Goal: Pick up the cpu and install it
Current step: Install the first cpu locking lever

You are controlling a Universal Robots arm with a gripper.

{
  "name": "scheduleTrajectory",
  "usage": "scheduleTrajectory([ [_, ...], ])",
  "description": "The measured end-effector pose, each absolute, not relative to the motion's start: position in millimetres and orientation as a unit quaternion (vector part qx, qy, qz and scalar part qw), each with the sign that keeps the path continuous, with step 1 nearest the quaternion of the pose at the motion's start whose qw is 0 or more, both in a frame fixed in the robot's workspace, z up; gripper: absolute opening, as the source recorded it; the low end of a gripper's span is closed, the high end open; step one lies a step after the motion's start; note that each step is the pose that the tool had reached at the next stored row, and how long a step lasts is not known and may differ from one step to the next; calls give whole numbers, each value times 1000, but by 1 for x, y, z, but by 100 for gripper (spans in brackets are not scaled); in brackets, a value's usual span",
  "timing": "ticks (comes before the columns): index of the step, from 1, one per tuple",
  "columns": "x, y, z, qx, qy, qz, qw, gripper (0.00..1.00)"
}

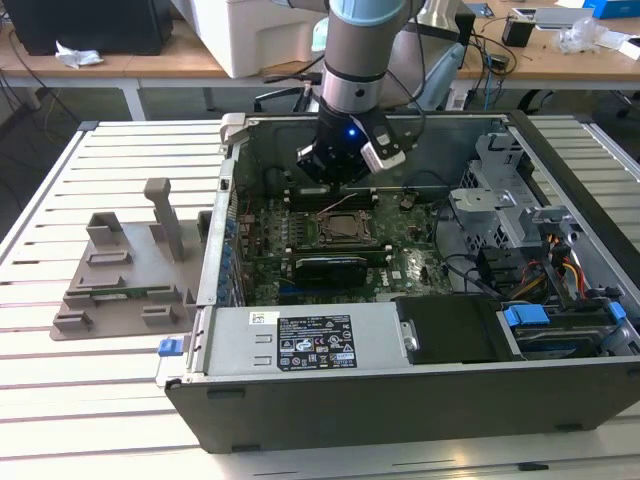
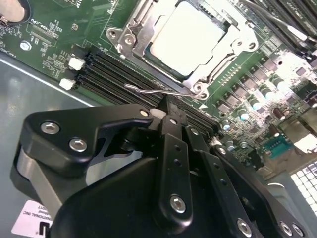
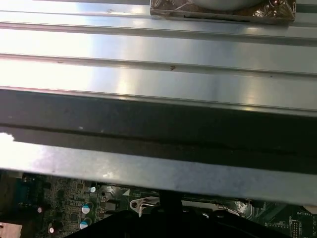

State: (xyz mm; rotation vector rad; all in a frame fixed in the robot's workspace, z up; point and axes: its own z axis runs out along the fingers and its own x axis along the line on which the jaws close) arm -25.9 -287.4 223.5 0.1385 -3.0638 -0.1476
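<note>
The cpu [image 2: 190, 37], a flat square chip with a pale silver top, lies in the motherboard socket, and a metal frame [image 2: 141, 34] sits around its edges. A thin wire lever [image 2: 153, 90] runs along the socket's far side. My gripper [image 2: 166, 106] hangs just beside that lever, with its black fingers drawn together and nothing between them. In the exterior view the gripper [image 1: 330, 172] is low inside the open computer case, just behind the socket [image 1: 347, 228].
The case walls [image 1: 225, 210] close in the motherboard. A power supply [image 1: 320, 345] and a drive bay with blue tabs [image 1: 525, 315] fill the front. Memory slots [image 2: 114, 69] run beside the socket. A grey fixture tray [image 1: 120, 280] lies on the slatted table at the exterior view's left.
</note>
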Motion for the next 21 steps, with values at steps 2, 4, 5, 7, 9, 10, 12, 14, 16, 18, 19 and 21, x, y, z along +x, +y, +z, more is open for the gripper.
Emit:
scheduleTrajectory([
  [2,-24,-287,223,47,-997,-48,36,11],
  [4,-19,-287,221,47,-997,-48,36,11],
  [5,-17,-287,220,47,-997,-48,37,11],
  [7,-12,-287,219,47,-997,-48,38,11],
  [9,-2,-287,217,47,-997,-48,40,11],
  [10,0,-287,216,47,-997,-48,41,11],
  [12,5,-287,214,47,-997,-48,42,11],
  [14,7,-287,212,47,-997,-48,43,11],
  [16,9,-287,208,47,-997,-48,44,11],
  [18,9,-287,205,47,-997,-48,44,11],
  [19,9,-289,204,47,-997,-48,44,11],
  [21,9,-293,202,47,-997,-49,44,11],
])
